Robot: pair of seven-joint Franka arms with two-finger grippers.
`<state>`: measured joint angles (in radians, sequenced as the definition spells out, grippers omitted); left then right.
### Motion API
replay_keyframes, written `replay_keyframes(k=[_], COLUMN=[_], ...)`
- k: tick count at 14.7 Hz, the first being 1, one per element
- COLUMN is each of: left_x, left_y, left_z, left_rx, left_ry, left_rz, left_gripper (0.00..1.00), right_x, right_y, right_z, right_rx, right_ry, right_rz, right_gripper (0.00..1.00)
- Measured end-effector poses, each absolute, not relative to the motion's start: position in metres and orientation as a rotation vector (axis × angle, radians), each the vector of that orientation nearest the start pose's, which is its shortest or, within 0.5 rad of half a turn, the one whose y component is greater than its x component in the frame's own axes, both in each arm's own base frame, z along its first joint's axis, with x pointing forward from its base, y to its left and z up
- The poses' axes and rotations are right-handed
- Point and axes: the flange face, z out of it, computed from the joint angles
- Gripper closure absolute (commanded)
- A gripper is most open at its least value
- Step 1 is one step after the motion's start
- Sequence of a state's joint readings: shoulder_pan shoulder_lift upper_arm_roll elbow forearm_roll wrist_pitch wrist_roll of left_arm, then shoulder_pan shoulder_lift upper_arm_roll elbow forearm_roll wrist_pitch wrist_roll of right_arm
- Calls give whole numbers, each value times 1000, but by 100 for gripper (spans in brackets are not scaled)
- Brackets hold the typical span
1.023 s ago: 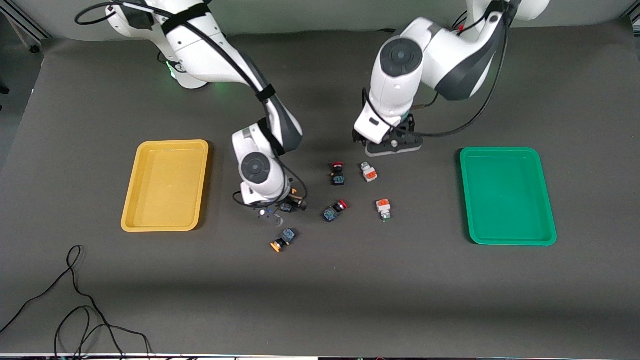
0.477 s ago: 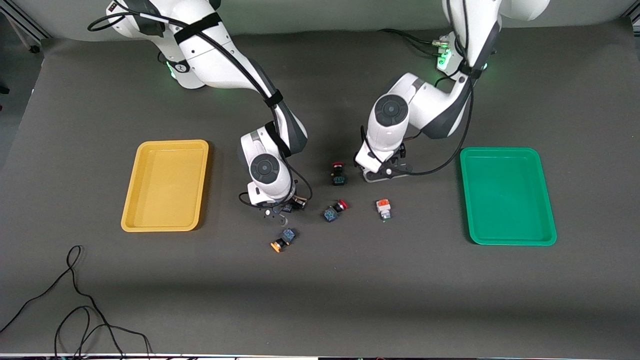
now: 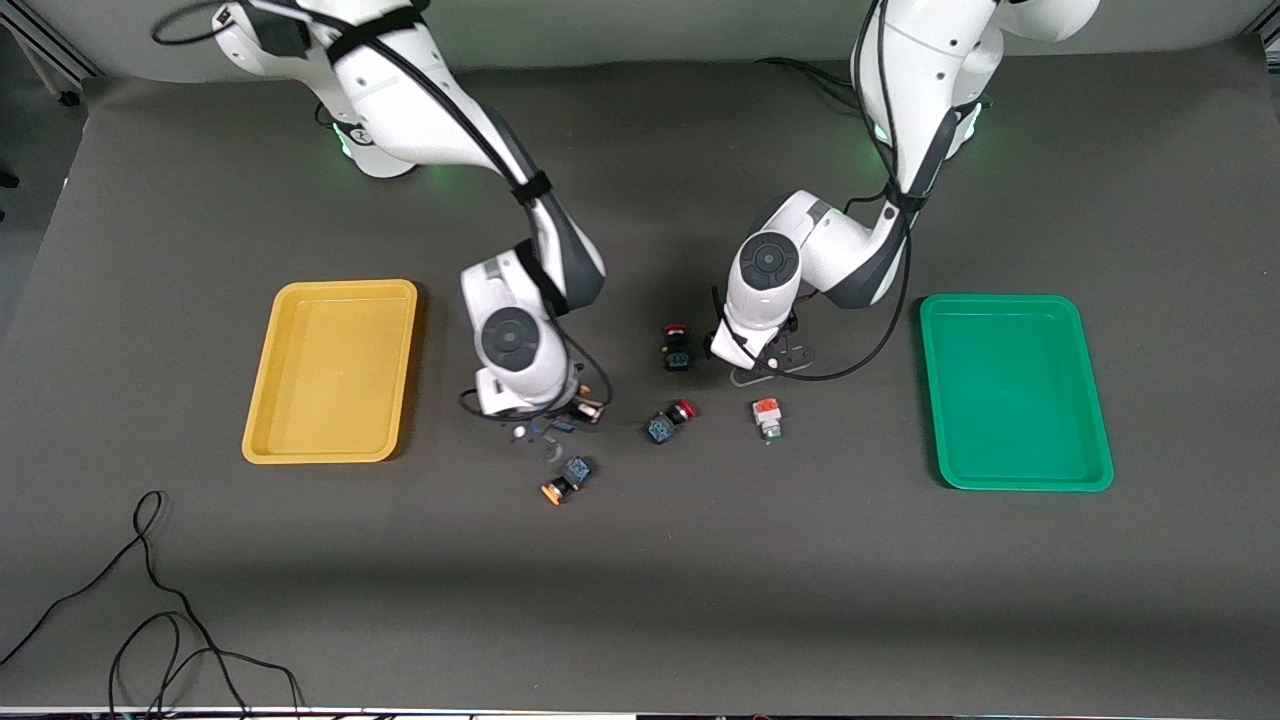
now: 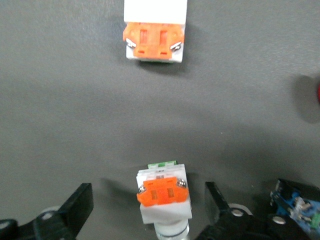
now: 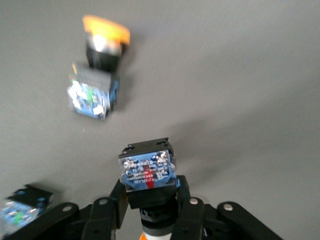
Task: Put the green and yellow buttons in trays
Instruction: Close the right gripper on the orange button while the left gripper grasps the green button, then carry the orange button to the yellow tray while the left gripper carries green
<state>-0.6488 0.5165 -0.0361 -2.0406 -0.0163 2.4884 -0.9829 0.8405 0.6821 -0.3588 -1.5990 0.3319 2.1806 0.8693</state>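
Pick step, mid-surface.
Yellow-capped button [image 5: 148, 172] is clamped in right gripper [image 5: 150, 210] fingers; white button [image 4: 163, 192] is straddled by open left gripper [image 4: 150, 210]; closing is needed.

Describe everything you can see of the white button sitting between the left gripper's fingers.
The white button is a small plastic switch: a white-grey boxy body with an orange block fixed on its upper face by two small metal screws, a green strip showing along one edge and a round collar at the other end. It lies on the dark table mat, centred between the open fingers of the left gripper, which do not touch it. In the front view the left arm hides it.
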Motion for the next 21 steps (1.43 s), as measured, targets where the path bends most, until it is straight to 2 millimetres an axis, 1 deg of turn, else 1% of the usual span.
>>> replay_keyframes(k=[1,2,3,4,5,6,7,8,9,10,11,13,14,15,16,17,18,19,20,21], left_x=[455,454,455,456,457,458,459,462,467,477,489,513,519,524,528,531,533,538,543,548], left_y=[-373,-374,-374,-375,-376,-376,-377,-378,-379,-379,-376,-364,-355,-342,-323,-303,-280,-253,-223,-188], left_z=[177,176,176,177,178,180,182,187,196,212,236,296,327,355,379,396,407,415,419,420], left_rx=[-3065,-3062,-3061,-3062,-3065,-3067,-3067,-3061,-3052,-3044,-3043,-3078,-3097,-3111,-3120,-3119,-3112,-3108,-3106,-3106], left_ry=[-504,-514,-520,-527,-531,-534,-535,-535,-538,-549,-564,-543,-506,-469,-436,-408,-380,-351,-327,-308], left_rz=[106,108,107,104,101,97,97,104,114,123,139,199,232,251,265,289,327,367,406,444], left_gripper=[59,73,82,86,86,87,88,88,88,88,88,88,88,88,89,89,89,89,89,89], right_x=[601,612,620,624,625,625,622,619,614,609,602,584,573,560,549,541,537,536,539,544], right_y=[331,296,253,210,166,127,94,70,48,28,6,-49,-75,-97,-116,-131,-140,-143,-139,-131], right_z=[284,324,363,396,420,433,432,423,407,388,367,320,296,274,251,233,217,206,198,195], right_rx=[-3048,-3053,-3045,-3030,-3019,-3014,-3017,-3025,-3033,-3043,-3054,-3060,-3034,-2999,-2961,-2934,-2918,-2914,-2918,-2925], right_ry=[764,720,673,630,590,552,508,466,429,396,362,308,291,266,250,257,275,292,298,303], right_rz=[124,163,200,228,247,260,278,303,336,358,362,343,334,328,324,324,328,339,349,354], right_gripper=[100,100,100,100,100,100,100,100,100,100,100,100,100,100,100,100,98,56,1,0])
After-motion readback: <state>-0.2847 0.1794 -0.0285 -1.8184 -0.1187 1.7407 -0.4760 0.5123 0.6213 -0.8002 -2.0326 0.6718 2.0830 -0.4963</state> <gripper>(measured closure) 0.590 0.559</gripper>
